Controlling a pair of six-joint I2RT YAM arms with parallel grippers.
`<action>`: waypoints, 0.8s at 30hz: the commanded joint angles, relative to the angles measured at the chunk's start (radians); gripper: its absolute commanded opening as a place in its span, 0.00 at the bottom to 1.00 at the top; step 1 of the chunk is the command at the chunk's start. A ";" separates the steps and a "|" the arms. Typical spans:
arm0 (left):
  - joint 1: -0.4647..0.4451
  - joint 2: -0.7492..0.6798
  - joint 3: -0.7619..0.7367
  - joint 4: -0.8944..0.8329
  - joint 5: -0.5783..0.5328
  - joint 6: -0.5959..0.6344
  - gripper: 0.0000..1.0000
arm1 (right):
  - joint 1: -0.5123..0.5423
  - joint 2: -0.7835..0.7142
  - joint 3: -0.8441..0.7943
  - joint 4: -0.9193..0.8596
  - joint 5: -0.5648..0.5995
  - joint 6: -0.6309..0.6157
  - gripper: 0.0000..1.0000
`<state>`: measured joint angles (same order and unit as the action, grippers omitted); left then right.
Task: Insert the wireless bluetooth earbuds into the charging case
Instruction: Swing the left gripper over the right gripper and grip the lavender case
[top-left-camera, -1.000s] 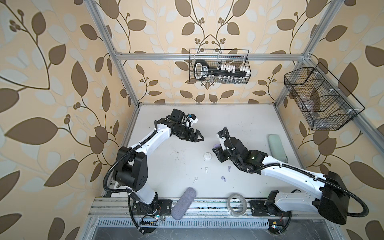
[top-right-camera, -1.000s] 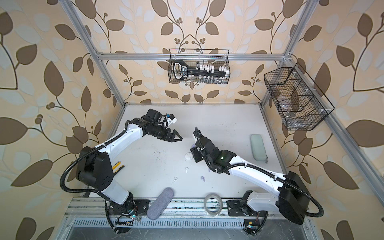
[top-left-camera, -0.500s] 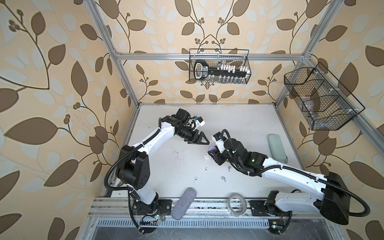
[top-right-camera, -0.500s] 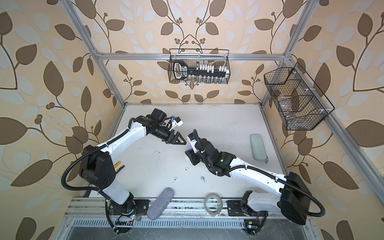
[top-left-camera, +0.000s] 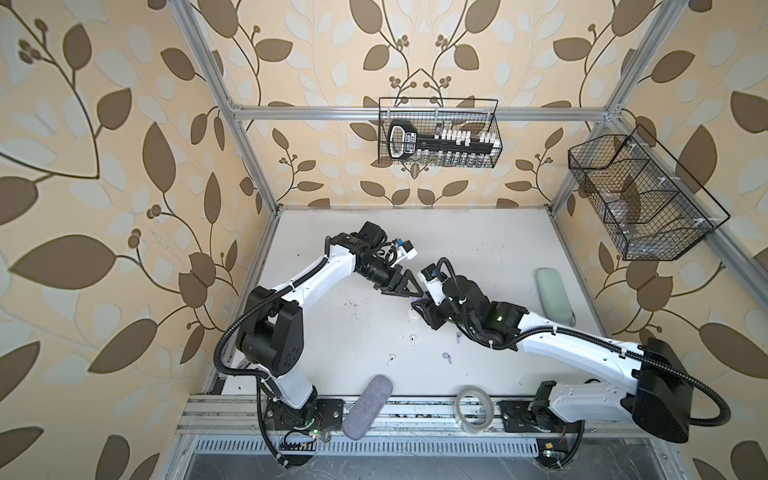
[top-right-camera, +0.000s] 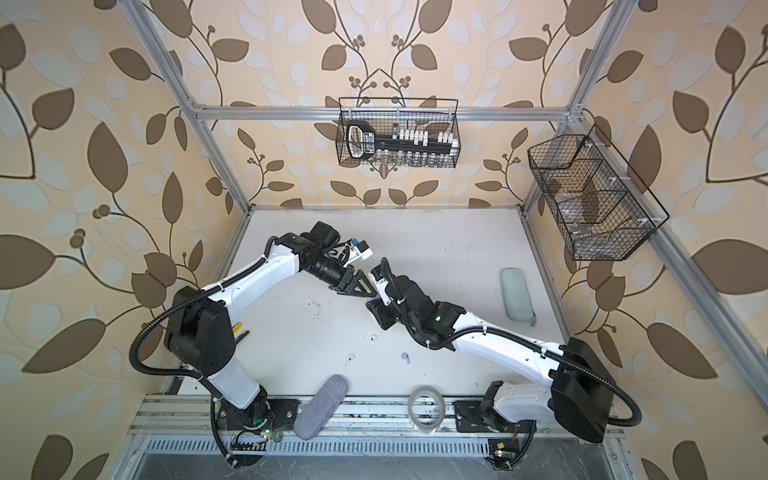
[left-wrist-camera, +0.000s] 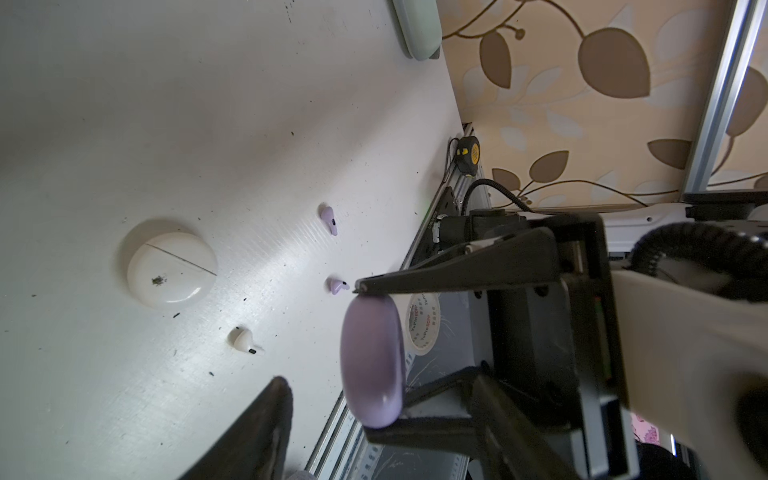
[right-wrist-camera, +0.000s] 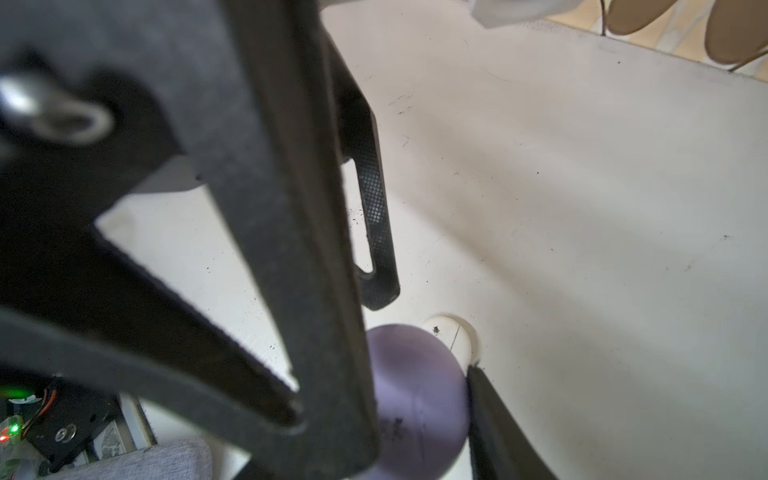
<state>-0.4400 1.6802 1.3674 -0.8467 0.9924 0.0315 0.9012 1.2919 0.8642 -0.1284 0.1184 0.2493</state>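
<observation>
Holding the lilac case (left-wrist-camera: 374, 374) lifted off the surface (top-left-camera: 478, 232), the right end effector (left-wrist-camera: 362, 358) has it clamped edge-on between its two black fingers, near the centre of the surface in both top views. The left end effector (top-left-camera: 409, 291) sits just beside it on the 10 o'clock side, jaws apart. One of its fingers (left-wrist-camera: 259, 428) shows in the left wrist view, near the case but not touching. Whether the other finger touches the case, cannot tell. Step in hand, by my reading: getting the lilac case open, one arm steadying and the other working the lid, before any earbud goes in. No earbud is held. The lilac case looks shut: a smooth, glossy, rounded pebble with no gap along the rim, and a faint dark smudge on one face in the right wrist view. The white case (left-wrist-camera: 171, 270) lies flat just toward 6 o'clock of the held one, also shut, with a seam line across the lid and a speck of dirt on top. The white earbuds (top-left-camera: 413, 340) lie loose further toward 6 o'clock and the lilac earbuds (top-left-camera: 446, 357) toward 5 o'clock. All four lie apart from one another, each tiny, with a dark spot by the stem. The next move likely calls for the left fingers to catch the lid edge while the right holds firm. The slick curved shell could twist or pop free. The lilac case's seam is not readable from here.
</observation>
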 joint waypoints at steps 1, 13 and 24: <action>-0.008 0.010 0.022 -0.045 0.060 0.040 0.67 | 0.003 0.010 0.047 0.021 -0.012 -0.023 0.20; -0.009 0.026 0.029 -0.064 0.075 0.052 0.54 | 0.004 0.035 0.078 0.007 -0.011 -0.033 0.18; -0.021 0.030 0.038 -0.088 0.072 0.071 0.49 | 0.003 0.044 0.100 -0.017 0.014 -0.065 0.17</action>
<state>-0.4412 1.7100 1.3754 -0.8864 1.0359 0.0681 0.9024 1.3239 0.9131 -0.1467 0.1074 0.2096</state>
